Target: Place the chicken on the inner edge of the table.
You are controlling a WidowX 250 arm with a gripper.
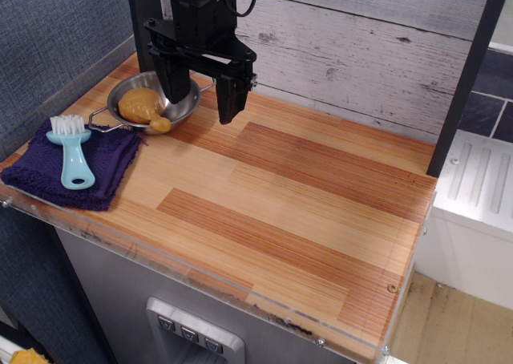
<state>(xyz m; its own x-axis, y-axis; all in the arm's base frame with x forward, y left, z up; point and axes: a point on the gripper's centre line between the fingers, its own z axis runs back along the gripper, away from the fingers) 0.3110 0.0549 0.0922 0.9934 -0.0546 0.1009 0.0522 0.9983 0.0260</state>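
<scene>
Chicken, a glossy golden-tan drumstick, lay inside the round steel bowl at the far left corner of the worktop, its bone tip resting by the near rim. The tool hung just over the bowl's right side with its black fingers spread wide apart and nothing between them, so the step looked like the approach before a grasp. Next it would need to shift left, drop around the drumstick, close and lift it clear, minding the bowl's rim and the blue brush lying on the purple cloth nearby.
</scene>
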